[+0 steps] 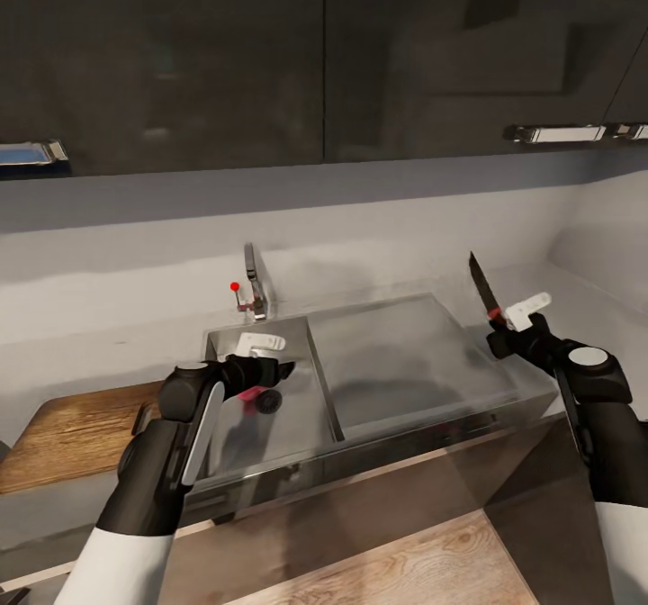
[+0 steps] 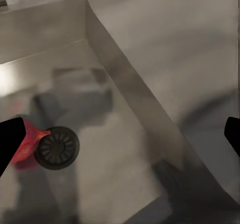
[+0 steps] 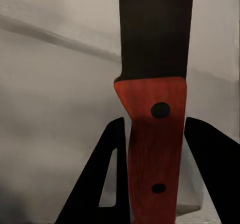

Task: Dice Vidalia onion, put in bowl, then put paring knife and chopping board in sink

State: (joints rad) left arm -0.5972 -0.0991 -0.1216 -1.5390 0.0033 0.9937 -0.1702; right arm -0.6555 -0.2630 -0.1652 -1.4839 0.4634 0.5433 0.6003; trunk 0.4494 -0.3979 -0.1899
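Note:
The steel sink lies below me, its drainboard to the right. A reddish onion lies beside the round drain in the basin; it also shows as the onion in the head view. My left gripper hangs open just over the basin, the onion close by one finger. My right gripper is shut on the red handle of the paring knife, held over the drainboard's right end with the dark blade pointing up. The chopping board lies on the countertop left of the sink. The bowl is out of view.
The chrome tap with a red dot stands behind the basin. Glossy black upper cabinets hang overhead, with chrome handles at the right. Pale wood floor shows below the counter's front edge.

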